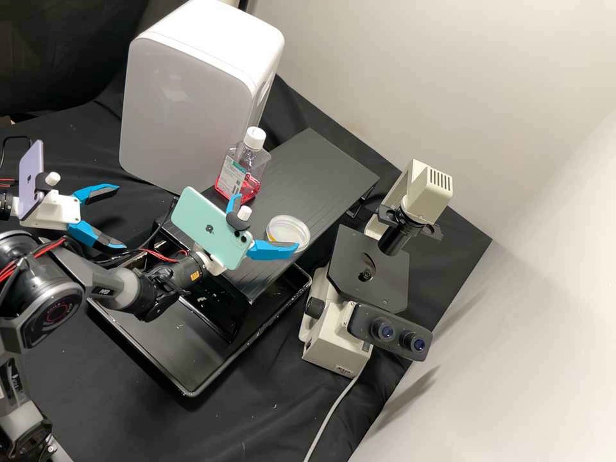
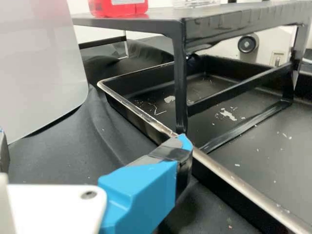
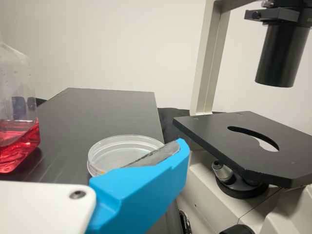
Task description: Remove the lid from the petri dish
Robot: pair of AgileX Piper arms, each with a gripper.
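A clear round petri dish with its lid on sits by the middle of the right edge of the black raised platform. My right gripper is open just left of the dish, its lower finger tip beside the dish's near rim. In the right wrist view one blue finger lies in front of the dish. My left gripper hangs open farther left, over the black cloth beside the tray. In the left wrist view its blue finger sits close to the tray rim.
A flask of red liquid stands on the platform behind the dish. A large white box is at the back left. A microscope stands right of the platform, its black stage close to the dish. The platform stands in a black tray.
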